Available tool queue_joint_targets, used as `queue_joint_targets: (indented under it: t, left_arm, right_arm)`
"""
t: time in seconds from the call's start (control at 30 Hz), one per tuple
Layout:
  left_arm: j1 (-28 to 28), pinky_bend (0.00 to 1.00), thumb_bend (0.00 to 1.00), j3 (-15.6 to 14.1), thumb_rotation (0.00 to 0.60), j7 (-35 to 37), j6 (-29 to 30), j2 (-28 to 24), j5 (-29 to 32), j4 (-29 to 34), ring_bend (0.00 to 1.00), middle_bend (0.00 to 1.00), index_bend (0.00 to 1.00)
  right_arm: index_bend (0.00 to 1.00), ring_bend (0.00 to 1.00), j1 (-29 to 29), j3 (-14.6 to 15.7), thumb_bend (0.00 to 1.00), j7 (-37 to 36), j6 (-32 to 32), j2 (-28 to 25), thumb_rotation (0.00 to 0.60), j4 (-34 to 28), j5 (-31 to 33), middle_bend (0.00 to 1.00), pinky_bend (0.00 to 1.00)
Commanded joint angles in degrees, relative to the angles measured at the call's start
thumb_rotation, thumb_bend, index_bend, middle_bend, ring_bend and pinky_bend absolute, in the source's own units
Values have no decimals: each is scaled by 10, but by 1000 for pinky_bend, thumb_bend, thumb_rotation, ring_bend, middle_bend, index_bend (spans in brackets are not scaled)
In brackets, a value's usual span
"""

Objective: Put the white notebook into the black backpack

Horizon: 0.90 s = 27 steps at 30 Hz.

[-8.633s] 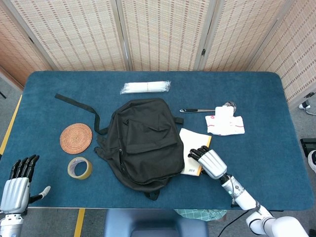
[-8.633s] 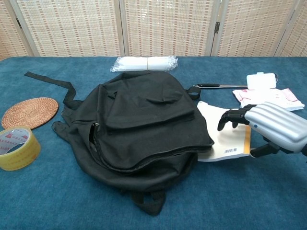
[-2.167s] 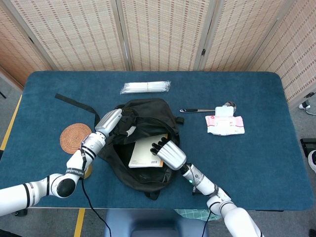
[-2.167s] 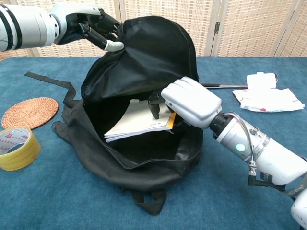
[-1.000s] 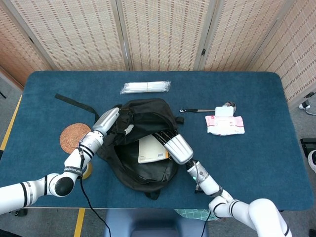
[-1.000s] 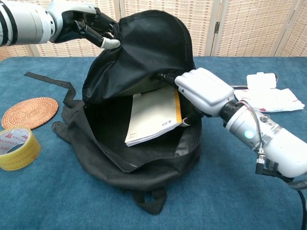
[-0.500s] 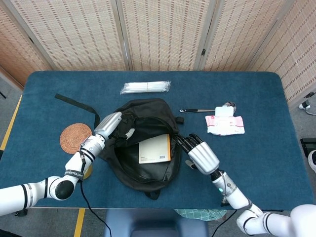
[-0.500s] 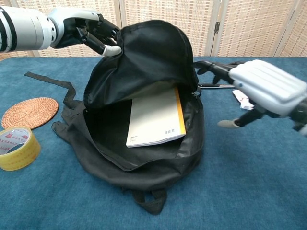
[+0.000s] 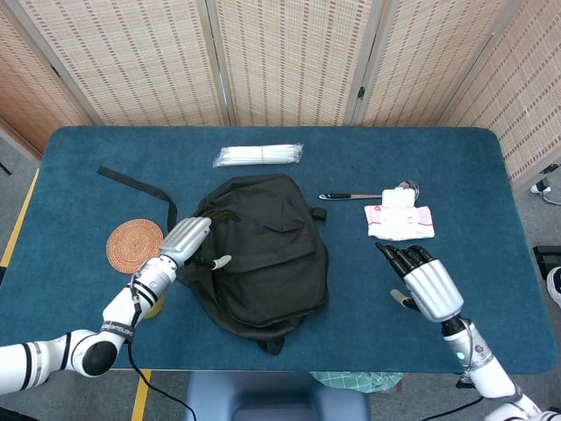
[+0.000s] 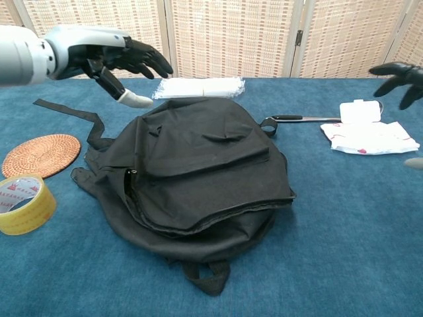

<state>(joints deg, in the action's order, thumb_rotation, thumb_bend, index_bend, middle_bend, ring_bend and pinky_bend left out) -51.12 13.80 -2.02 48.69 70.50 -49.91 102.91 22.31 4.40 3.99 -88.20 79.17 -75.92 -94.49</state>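
Observation:
The black backpack (image 9: 263,250) (image 10: 195,168) lies flat in the middle of the blue table, its flap down over the opening. The white notebook does not show in either view. My left hand (image 9: 186,241) (image 10: 109,56) hovers open by the backpack's left upper edge, fingers spread, holding nothing. My right hand (image 9: 425,285) is open to the right of the backpack, well apart from it; in the chest view only its dark fingertips (image 10: 396,72) show at the right edge.
A woven coaster (image 9: 134,245) and a roll of tape (image 10: 23,203) sit left of the backpack. A plastic-wrapped white bundle (image 9: 259,155) lies behind it. A spoon (image 9: 359,195) and a white-and-red packet (image 9: 400,219) lie to the right.
My left hand let go of the flap, which dropped shut over the notebook inside. My right hand drew back to the right, away from the backpack.

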Motion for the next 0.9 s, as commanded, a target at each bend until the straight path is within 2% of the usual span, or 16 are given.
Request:
queue_joint_targets:
  t: [0.03,0.2,0.3,0.4,0.47,0.57,0.63,0.9]
  left_arm:
    - [33,0,349,-14,600,-4,50,-10,-32,5,165,188,254]
    - [88,0,351,-38,600,-15,136,-14,-83,-12,170,188,279]
    - [127,0,351,-56,600,-12,189,-16,-118,-25,170,188,283]
    - [169,0,351,-77,600,-14,244,-15,-155,-42,171,189,284]
    - [199,0,351,-92,600,-11,278,-13,-175,-54,172,189,285]
    - [222,0,351,-101,600,-6,300,-14,-186,-60,172,188,283]
    - [264,0,351,-119,600,2,340,-21,-196,-67,171,189,276]
    - [358,0,347,-157,600,16,420,-30,-240,-71,164,186,242]
  right_arm:
    - [104,364,-15,-10,76,-14,-4,-24,600,-15,16,263,324]
    - [140,367,-28,-13,76,-40,12,-75,600,-50,36,268,353]
    - [139,304,-38,-13,78,-62,24,-104,600,-70,53,208,268]
    - [131,157,-50,-13,81,-71,32,-128,600,-90,66,55,133]
    - [82,110,-62,-18,88,-77,22,-135,600,-99,73,10,86]
    - [26,109,-72,-20,90,-84,15,-139,600,-107,77,5,76]
    - [7,101,-91,-18,90,-97,6,-148,600,-122,85,2,76]
    - [0,136,-136,-19,90,-87,-21,-156,600,-149,95,6,79]
